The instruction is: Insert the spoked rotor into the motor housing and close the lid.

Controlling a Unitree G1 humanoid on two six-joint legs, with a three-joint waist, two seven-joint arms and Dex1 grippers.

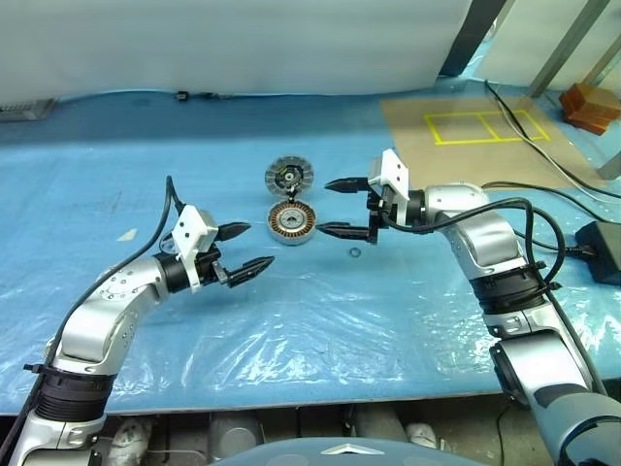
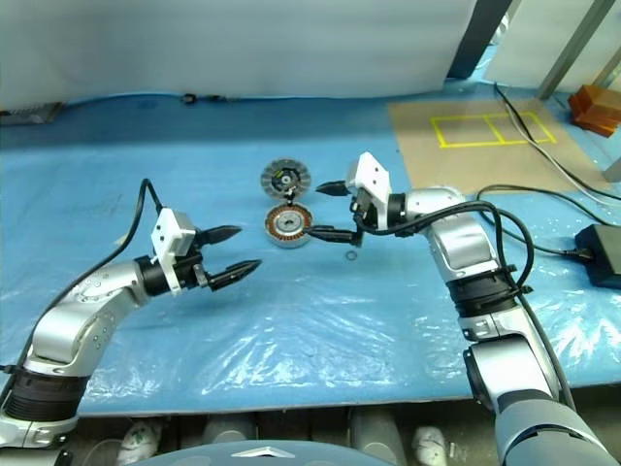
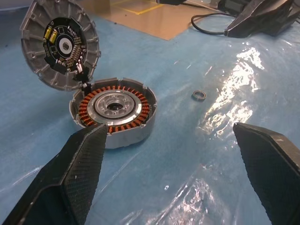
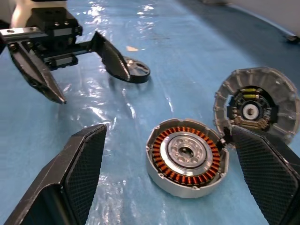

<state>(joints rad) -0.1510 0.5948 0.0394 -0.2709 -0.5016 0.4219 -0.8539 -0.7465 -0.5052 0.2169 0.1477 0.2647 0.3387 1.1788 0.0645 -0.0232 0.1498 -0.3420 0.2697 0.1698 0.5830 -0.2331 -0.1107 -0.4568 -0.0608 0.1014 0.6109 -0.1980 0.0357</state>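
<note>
The motor housing (image 1: 291, 221), a round silver casing with copper windings, sits on the blue sheet at centre. Just behind it the lid (image 1: 289, 176) touches its rim, ribbed face and dark centre showing. My right gripper (image 1: 325, 207) hovers open just right of the housing and points left, nothing between its fingers. My left gripper (image 1: 256, 247) is open and empty, in front of and left of the housing. In the right wrist view a dark flat round piece (image 4: 137, 70) lies by the left gripper's fingertip. It may be the spoked rotor; its spokes are not discernible.
A small metal ring (image 1: 355, 253) lies on the sheet right of the housing. A brown board (image 1: 466, 146) with yellow tape lines lies at the back right, cables (image 1: 543, 238) and a black box (image 1: 602, 250) beside it. The table's front edge runs close below both arms.
</note>
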